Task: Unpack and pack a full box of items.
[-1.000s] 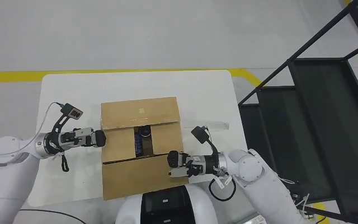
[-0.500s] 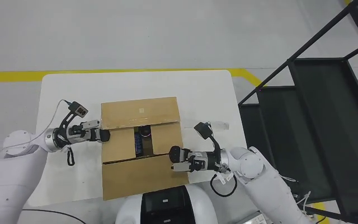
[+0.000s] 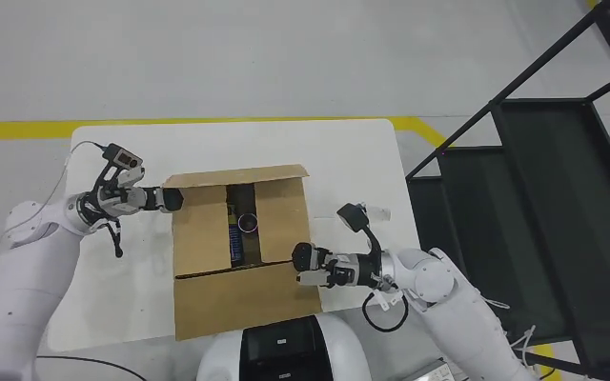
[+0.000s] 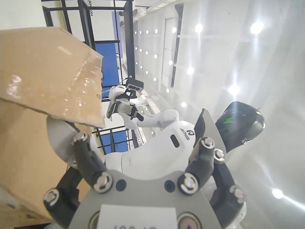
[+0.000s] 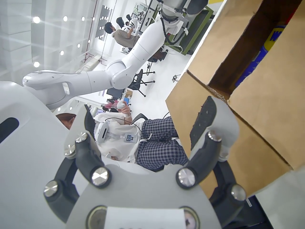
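On the white table [image 3: 353, 162] sits the brown cardboard box [image 3: 205, 238]; its flat near flap [image 3: 238, 303] (long edge side to side) lies just beside my wide-spread right gripper [image 3: 303, 262]; my left gripper [image 3: 170, 199], equally wide, meets the corner of the raised far flap [image 3: 238, 177].

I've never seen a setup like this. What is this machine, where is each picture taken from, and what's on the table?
It is a robot with two arms, working at a white table. The top view looks down from a camera above the arms. The other two pictures come from a camera on each wrist, looking out past that arm's own fingers. On the table stands a cardboard box, partly open. Its far flap is raised, with the left end effector at its corner. The right end effector is at a corner of the near flap, which lies flat. Both end effectors are open and clamp nothing. Inside the box you can see a blue can and a dark round object.
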Available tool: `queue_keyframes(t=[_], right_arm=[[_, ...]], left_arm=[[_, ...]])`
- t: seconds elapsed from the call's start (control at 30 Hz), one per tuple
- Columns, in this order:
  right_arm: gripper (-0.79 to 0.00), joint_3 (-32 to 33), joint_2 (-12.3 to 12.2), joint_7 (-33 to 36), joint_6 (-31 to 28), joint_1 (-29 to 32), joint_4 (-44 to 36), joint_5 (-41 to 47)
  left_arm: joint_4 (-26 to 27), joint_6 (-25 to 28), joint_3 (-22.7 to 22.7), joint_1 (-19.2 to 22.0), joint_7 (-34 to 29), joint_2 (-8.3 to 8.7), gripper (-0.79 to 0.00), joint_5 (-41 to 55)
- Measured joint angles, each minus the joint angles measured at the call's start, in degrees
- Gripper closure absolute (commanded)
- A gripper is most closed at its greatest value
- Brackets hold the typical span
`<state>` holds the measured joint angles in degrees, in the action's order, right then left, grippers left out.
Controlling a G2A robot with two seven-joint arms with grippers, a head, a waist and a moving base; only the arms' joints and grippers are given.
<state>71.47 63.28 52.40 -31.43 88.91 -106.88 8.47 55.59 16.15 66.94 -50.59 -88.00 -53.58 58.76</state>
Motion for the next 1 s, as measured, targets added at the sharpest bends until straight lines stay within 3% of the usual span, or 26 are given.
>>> queue_keyframes(t=[0.27,0.53,0.8,1.0], right_arm=[[-0.785,0.61,-0.42,-1.17,1.11,0.81,-0.96,-0.56],[-0.785,0.77,-0.71,-2.59,1.72,0.93,-0.74,-1.4],[-0.785,-0.01,-0.81,-3.47,2.17,-0.4,0.79,-1.68],[-0.785,-0.83,-0.86,-3.41,2.69,-1.74,1.89,-1.74]], left_arm=[[-10.53,-1.24,-6.78,9.86,0.0,-2.93,-0.785,4.11],[-23.79,-1.26,-13.64,19.76,1.42,-8.75,-0.785,4.22],[-33.82,-0.5,-18.24,25.34,11.78,-13.43,-0.785,-1.11],[-39.07,-0.09,-20.69,27.71,20.25,-15.13,-0.785,-8.31]])
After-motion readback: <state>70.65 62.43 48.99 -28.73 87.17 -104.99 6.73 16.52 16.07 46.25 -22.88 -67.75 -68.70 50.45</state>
